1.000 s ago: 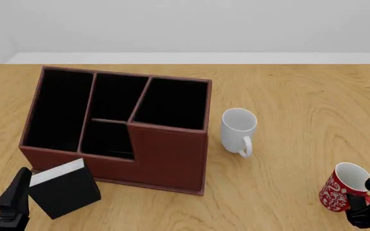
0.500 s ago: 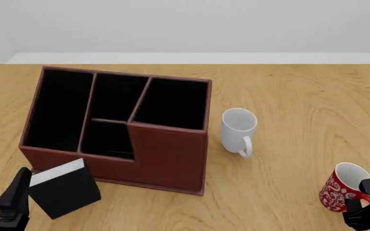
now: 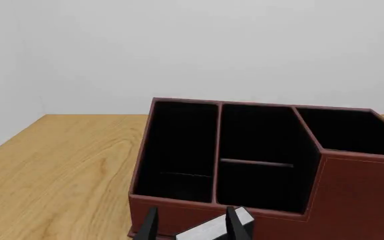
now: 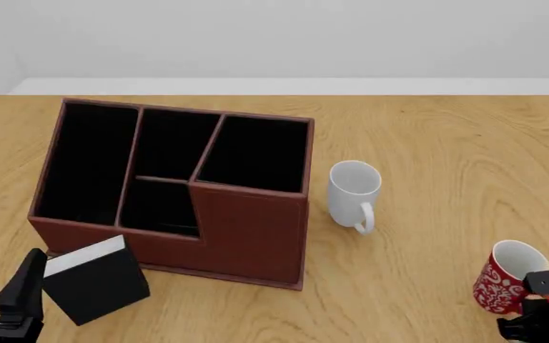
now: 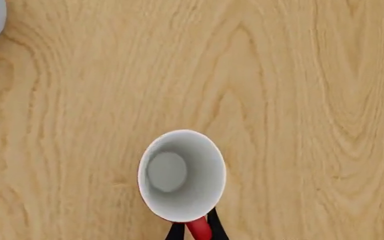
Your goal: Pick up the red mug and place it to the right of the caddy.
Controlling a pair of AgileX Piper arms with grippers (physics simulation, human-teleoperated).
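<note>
Empty red mug point(image 4: 505, 281) near right, handle pinched by right claw point(image 5: 195, 231). Caddy point(image 4: 174, 189) left, compartments empty. Left claw point(image 3: 192, 225) spread. Wooden table point(image 4: 446, 157), white wall.

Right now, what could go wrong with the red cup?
The right gripper has only the thin handle of the red mug between its fingers, so the mug might swing or slip when lifted. The white mug stands right of the caddy, so the red mug could bump it when set down.
</note>
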